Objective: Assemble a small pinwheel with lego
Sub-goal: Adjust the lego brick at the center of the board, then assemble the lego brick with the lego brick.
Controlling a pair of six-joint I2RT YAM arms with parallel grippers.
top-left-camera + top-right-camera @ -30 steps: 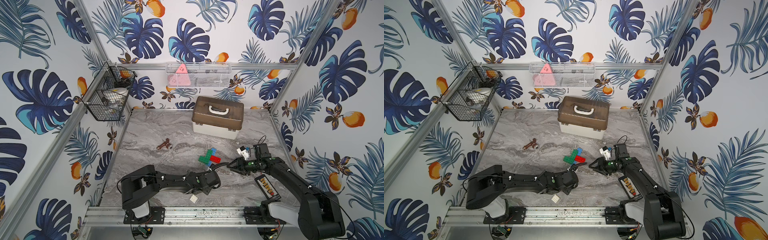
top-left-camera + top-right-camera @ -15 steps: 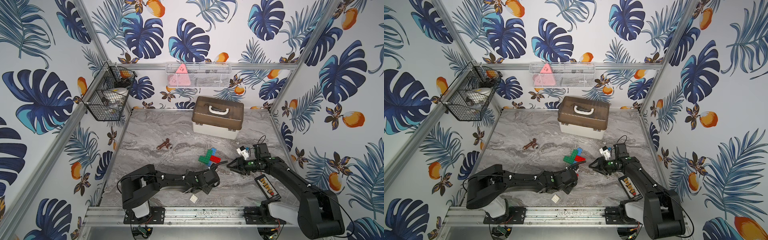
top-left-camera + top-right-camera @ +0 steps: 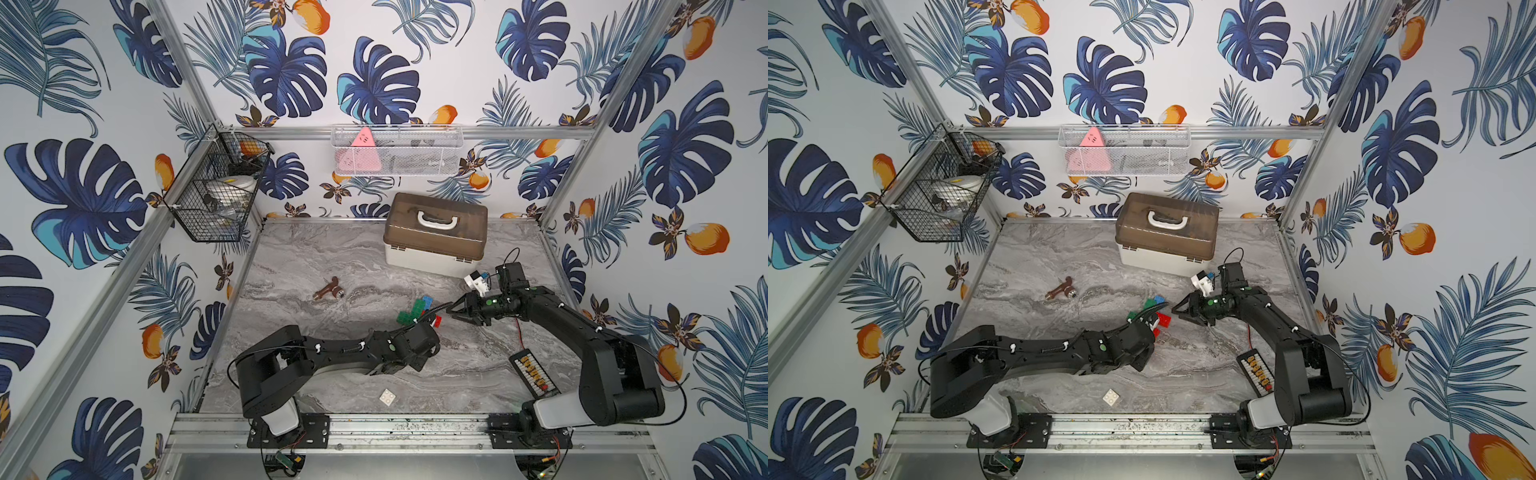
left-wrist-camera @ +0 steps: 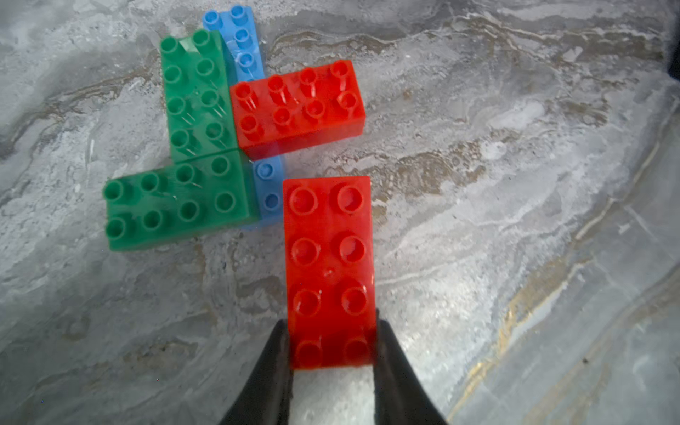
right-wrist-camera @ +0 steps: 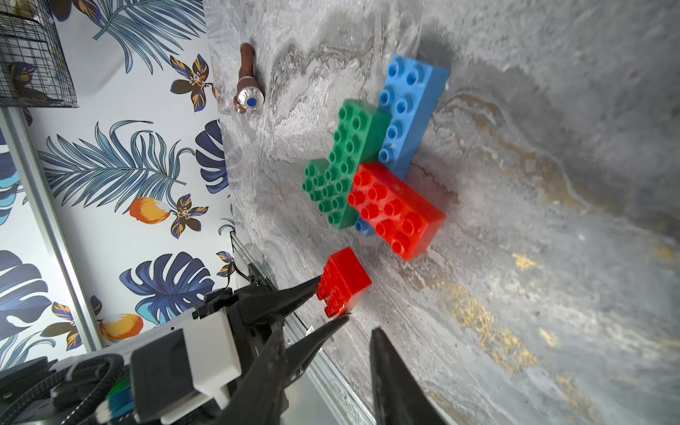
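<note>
One red brick (image 4: pixel 329 272) sits pinched between the left jaws.

In both top views the grey marbled desk (image 3: pixel 332 266) fills the lower middle of the frame. A brown-lidded box (image 3: pixel 436 232) with a white handle stands at its upper right. A small brown metal part (image 3: pixel 328 289) lies left of centre. The lego cluster (image 4: pixel 198 110) sits mid-desk. A white square brick (image 3: pixel 387 397) lies near the lower edge and a black bead tray (image 3: pixel 534 374) at the lower right.
</note>
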